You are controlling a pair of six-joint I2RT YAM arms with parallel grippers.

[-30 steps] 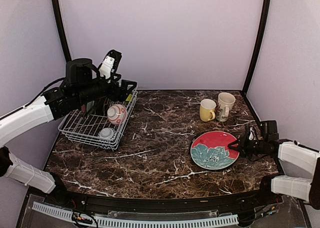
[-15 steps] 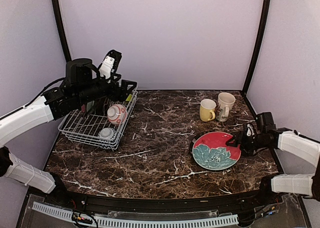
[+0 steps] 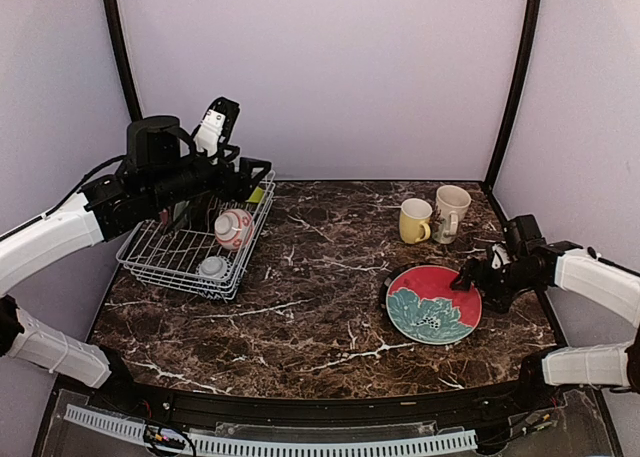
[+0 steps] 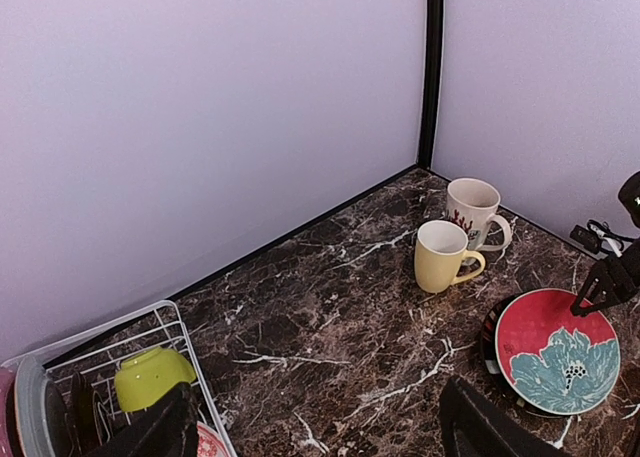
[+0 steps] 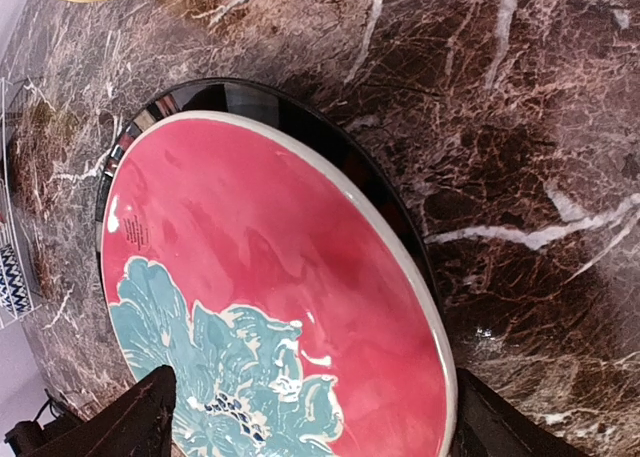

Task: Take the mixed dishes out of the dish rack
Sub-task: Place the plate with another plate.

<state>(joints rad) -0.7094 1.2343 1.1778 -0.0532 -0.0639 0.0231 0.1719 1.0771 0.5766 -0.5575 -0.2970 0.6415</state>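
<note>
Left gripper fingers apart, above white wire dish rack holding lime-green bowl and red-and-white small bowl. Right gripper fingers apart at red teal-flower plate stacked on black plate. The red plate's tiny dark print is unreadable. Yellow mug and cream patterned mug stand nearby.

Open tabletop between dish rack and plate

My arms are white shells, black joints, black fingers; a thin black cable loops behind my left gripper.
</note>
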